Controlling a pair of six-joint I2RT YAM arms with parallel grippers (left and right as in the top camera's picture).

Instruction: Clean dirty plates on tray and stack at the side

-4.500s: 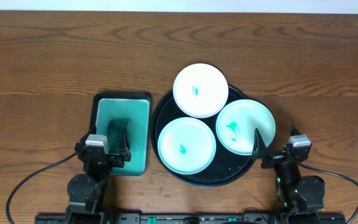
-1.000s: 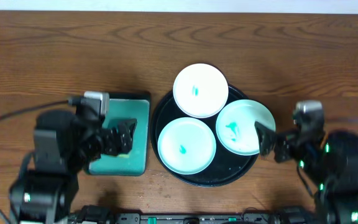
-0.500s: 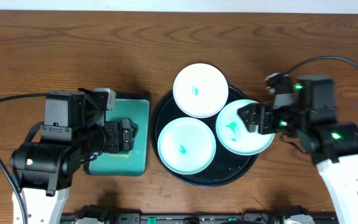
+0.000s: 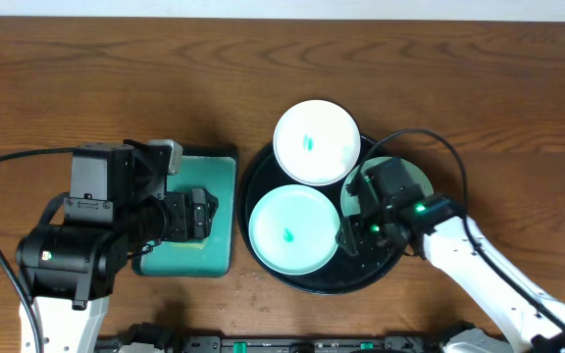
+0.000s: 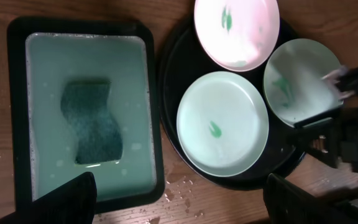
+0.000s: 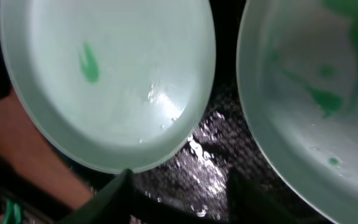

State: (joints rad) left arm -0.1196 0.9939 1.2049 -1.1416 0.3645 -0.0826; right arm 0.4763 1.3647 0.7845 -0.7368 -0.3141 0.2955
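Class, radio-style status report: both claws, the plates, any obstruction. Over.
Left claw open above sponge tray. Right claw open, low between front plate and right plate. Back plate too: all smeared, on round tray. No obstruction.

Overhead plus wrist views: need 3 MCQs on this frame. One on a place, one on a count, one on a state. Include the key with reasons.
1. Where is the sponge?
A. In the rectangular tray, left of the round tray
B. On the nearest plate
C. On the bare tabletop

2. How many plates are on the round tray?
A. One
B. Two
C. Three

3. What state is the right gripper in?
A. Shut on a plate rim
B. Open, holding nothing
C. Shut on the sponge

Key:
1 A: the left wrist view shows the sponge lying in teal liquid inside the rectangular tray.
2 C: the overhead view shows three plates on the round tray, the far one overhanging its rim.
3 B: the right wrist view shows its fingers apart over the wet tray floor between two plates, with nothing between them.
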